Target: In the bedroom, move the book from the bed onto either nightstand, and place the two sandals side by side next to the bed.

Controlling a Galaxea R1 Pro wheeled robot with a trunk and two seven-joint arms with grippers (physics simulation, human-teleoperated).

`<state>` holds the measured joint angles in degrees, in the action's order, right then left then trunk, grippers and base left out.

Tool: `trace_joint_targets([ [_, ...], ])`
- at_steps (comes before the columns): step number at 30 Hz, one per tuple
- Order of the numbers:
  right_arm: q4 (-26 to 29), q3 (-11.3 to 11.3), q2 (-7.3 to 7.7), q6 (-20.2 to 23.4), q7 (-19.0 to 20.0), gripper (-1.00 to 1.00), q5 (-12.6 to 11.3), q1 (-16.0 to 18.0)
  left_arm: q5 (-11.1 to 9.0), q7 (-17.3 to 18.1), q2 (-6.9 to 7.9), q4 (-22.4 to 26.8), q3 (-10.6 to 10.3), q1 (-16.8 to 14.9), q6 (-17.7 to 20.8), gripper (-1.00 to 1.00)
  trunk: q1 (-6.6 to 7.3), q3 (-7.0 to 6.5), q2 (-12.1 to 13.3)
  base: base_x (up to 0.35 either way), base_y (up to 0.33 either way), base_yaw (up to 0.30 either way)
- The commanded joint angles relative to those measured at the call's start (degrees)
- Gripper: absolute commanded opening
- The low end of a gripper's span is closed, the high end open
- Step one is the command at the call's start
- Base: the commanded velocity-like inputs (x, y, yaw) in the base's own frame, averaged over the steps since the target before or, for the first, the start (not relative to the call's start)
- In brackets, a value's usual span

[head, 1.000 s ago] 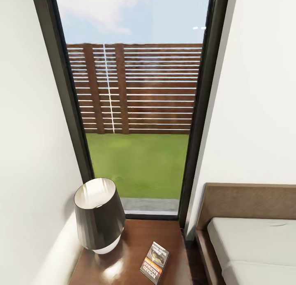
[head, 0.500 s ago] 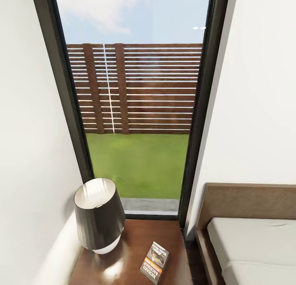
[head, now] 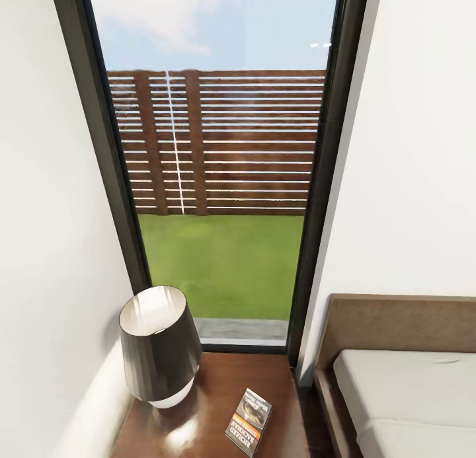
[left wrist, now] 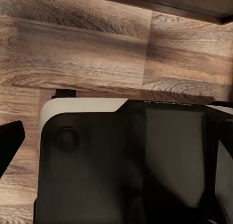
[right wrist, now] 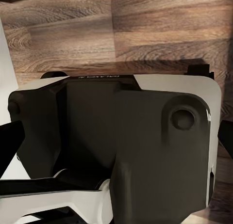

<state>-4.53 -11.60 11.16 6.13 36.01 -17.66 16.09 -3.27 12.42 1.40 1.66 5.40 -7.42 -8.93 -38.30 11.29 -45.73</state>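
The book [head: 249, 413], dark with an orange band, lies flat on the glossy reddish-brown nightstand [head: 211, 385], to the right of a lamp. The bed [head: 403, 385], pale grey mattress in a brown frame and headboard, fills the lower right corner of the head view. The sandals are out of view. In the left wrist view my left gripper [left wrist: 119, 122] hangs over the wood floor, its dark fingertips [left wrist: 10, 139] far apart at the picture's edges, holding nothing. My right gripper [right wrist: 121, 132] stands the same way, fingertips [right wrist: 9, 141] spread wide and empty.
A dark-shaded lamp [head: 158, 345] stands on the nightstand's left side against the white wall. A tall dark-framed window [head: 218, 180] rises behind the nightstand. Both wrist views look down on my own dark base [left wrist: 126, 166] and the wood-plank floor [left wrist: 87, 54].
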Motion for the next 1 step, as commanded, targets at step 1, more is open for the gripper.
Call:
trace_joint_targets([
  [1,-0.10,-0.35,0.00,0.28,0.27,1.00,-0.62,0.08,-0.34,0.41,0.01,-0.08,0.40,-0.05,-0.04,1.00,-0.01,0.08,-0.06,0.000,0.000,0.000],
])
